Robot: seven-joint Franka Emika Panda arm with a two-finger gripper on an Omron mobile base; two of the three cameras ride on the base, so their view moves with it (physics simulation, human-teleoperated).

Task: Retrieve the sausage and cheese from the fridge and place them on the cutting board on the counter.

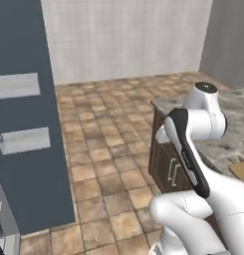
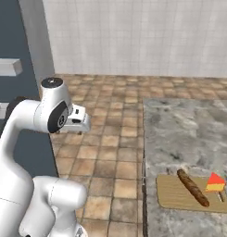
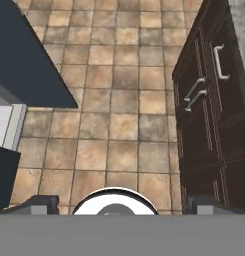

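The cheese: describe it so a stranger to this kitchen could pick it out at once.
Start at the grey veined marble counter to the right of the tiled floor. Near its front edge lies a light tan cutting board, and the cheese sits at the board's right end. It is a small yellow-orange wedge with a red edge, unlike the long dark brown sausage lying beside it.

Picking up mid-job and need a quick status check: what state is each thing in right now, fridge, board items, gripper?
fridge: door swung open, white door bins showing.
sausage: lying on the cutting board, diagonal.
cheese: on the board's right end, just right of the sausage.
counter: carries the board at its near edge.
cabinet doors: shut.
gripper: open, holding nothing, fingers spread wide over the floor tiles.
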